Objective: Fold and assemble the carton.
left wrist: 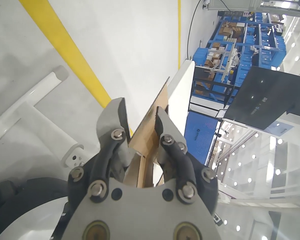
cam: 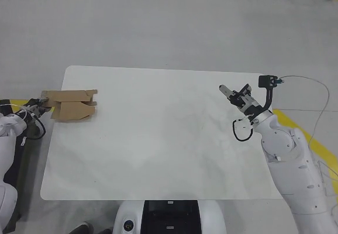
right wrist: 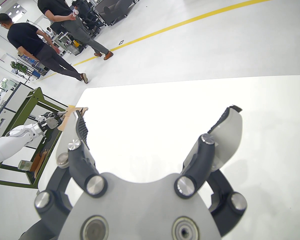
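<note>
We see the left gripper (left wrist: 140, 114) pinching the flattened carton (cam: 72, 105) where it overhangs the white table's (cam: 157, 152) left edge, while the right gripper (right wrist: 155, 113) hovers spread wide above the table's right side.

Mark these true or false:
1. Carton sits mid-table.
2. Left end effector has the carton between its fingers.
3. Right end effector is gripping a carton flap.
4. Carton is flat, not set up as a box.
1. False. The carton lies at the robot's left edge of the table, with part of it past that edge.
2. True. The left end effector has cardboard between its fingers.
3. False. The right end effector is open and empty over the table's right side, far from the carton.
4. True. It lies flat with its flaps spread.
</note>
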Controlling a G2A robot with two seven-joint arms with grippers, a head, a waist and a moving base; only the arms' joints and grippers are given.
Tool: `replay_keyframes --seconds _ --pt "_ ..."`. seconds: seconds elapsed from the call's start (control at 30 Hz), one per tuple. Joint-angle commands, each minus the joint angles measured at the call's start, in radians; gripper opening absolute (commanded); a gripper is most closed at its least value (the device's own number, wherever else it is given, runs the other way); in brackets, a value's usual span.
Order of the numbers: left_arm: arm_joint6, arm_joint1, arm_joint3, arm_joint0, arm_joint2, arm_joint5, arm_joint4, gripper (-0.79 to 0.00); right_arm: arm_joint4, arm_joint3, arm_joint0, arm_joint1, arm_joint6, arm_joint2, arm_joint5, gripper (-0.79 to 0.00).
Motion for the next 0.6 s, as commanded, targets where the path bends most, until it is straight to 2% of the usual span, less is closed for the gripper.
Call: replay_keyframes --seconds 0.0,0.1,0.33,0.57 --pt "-0.008 0.002 -0.003 0.002 -0.012 -0.021 -0.008 -0.739 0.000 0.000 0.000 0.000 0.000 0.000 0.000 0.000" --pt "-0.028 0.006 -0.009 0.005 -0.035 -0.044 -0.032 -0.785 0.000 0.000 0.000 0.000 0.000 0.000 0.000 0.000" --pt "-0.093 0.030 -0.051 0.007 -0.118 -0.111 -0.118 -0.785 0.000 0.000 0.000 0.000 0.000 0.000 0.000 0.000" --pt "-0.179 0.064 -0.188 0.049 -0.197 -0.136 -0.160 -0.785 0.000 0.000 0.000 0.000 0.000 0.000 0.000 0.000"
